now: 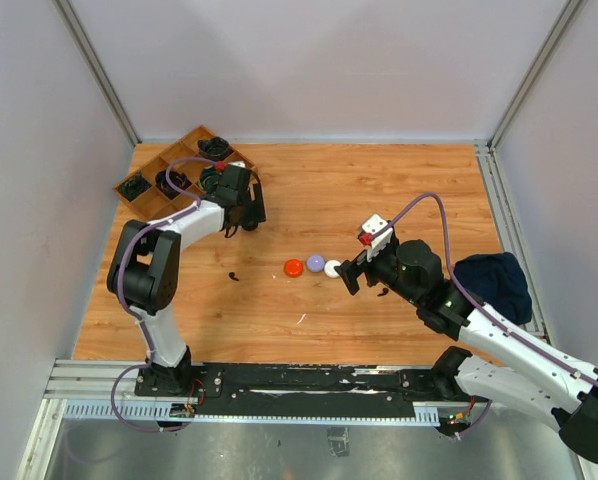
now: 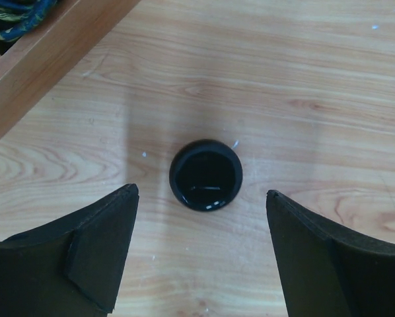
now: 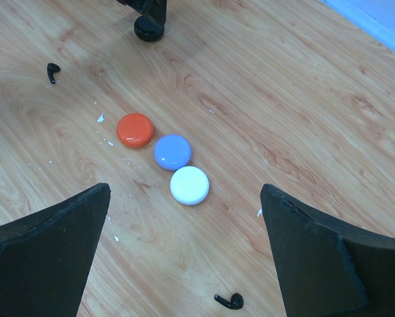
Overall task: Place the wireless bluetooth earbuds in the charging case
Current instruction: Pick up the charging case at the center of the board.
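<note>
A glossy black round charging case (image 2: 205, 175) lies on the wooden table, just ahead of my left gripper (image 2: 201, 191), whose fingers stand open on either side without touching it. From the right wrist the same case (image 3: 149, 28) shows under the left fingers. My right gripper (image 3: 184, 188) is open and holds nothing. Ahead of it, orange (image 3: 135, 129), pale purple (image 3: 172, 152) and white (image 3: 189, 185) round cases lie in a row. One black earbud (image 3: 229, 301) lies between the right fingers, near the wrist. Another black earbud (image 3: 52, 71) lies far left, also visible from above (image 1: 233, 277).
A wooden compartment tray (image 1: 169, 175) with black coiled cables stands at the back left, its wall (image 2: 45, 53) close to the left gripper. A dark blue cloth (image 1: 494, 285) sits at the right edge beside the right arm. White specks dot the table.
</note>
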You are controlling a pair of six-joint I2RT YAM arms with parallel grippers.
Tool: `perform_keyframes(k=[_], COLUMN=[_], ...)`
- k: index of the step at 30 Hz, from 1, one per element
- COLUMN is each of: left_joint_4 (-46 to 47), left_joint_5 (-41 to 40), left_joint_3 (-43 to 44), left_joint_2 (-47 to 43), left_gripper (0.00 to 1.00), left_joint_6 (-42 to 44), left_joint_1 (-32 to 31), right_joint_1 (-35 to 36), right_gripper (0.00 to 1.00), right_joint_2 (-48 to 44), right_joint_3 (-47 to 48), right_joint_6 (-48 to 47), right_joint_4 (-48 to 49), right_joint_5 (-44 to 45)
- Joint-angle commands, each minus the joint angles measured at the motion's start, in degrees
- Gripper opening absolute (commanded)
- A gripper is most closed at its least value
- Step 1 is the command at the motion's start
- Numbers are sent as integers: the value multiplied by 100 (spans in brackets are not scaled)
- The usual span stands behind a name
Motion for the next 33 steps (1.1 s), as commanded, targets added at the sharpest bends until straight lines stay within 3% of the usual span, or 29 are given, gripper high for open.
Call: perform_keyframes(k=[1, 20, 33], left_joint_4=[-95, -287, -336], left_joint_5=[36, 475, 612], left_joint_3=[349, 524, -149], left_joint_2=[393, 925, -67], left_gripper=[82, 59, 51], left_joint_6=[159, 139, 801], left_joint_1=[109, 182, -104], right_joint_1=[-110, -141, -229], right_gripper=[98, 98, 100], right_joint_2=[-32, -6, 32], right_joint_3=[-56, -14, 188], right_joint_6=[51, 46, 222], right_joint_4=[106, 44, -105], right_joint_5=[75, 40, -321])
